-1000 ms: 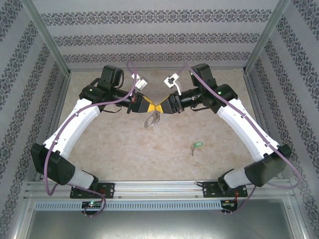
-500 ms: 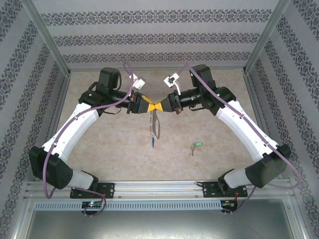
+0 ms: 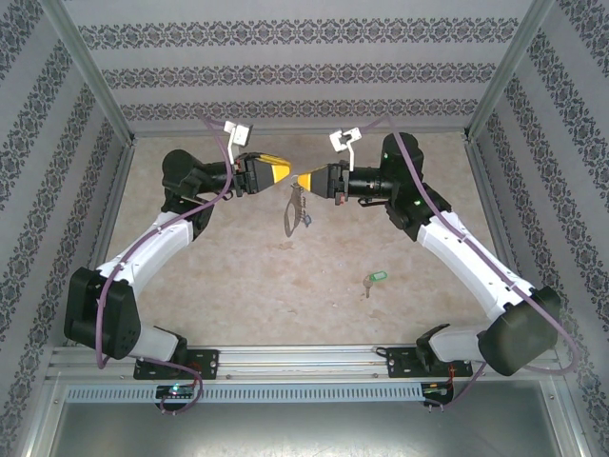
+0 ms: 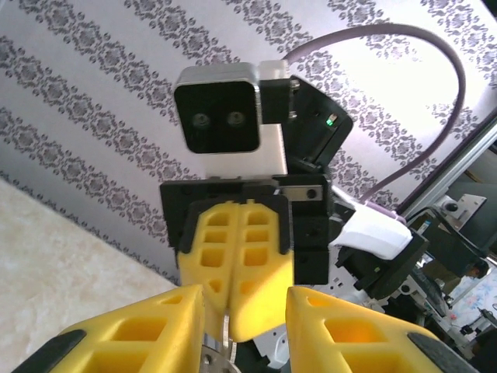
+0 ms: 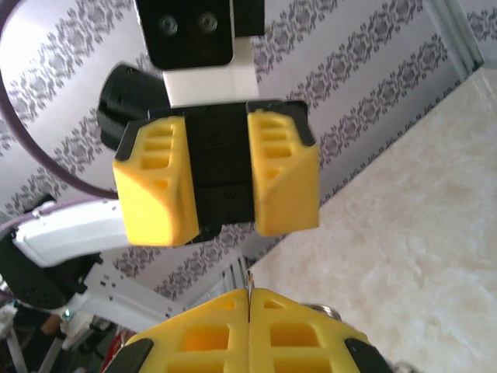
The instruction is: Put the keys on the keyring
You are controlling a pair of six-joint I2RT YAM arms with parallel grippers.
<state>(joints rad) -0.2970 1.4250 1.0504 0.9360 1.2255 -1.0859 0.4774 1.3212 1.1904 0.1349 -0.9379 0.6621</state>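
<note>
Backing off, our left fingers [image 3: 274, 171] now stand spread, while our right fingers [image 3: 306, 181] pinch the keyring [image 3: 297, 211] dangling over the bench [image 3: 219, 276]. Handover looks done; next our left fingers go back to the keyring, the key [image 3: 373, 280] still lying on the bench, well apart.

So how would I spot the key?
Look at the beige table, on the side of the right arm. Lying alone there is the small silver key with a light green tag; the grey keyring instead dangles from the right pincer.
</note>
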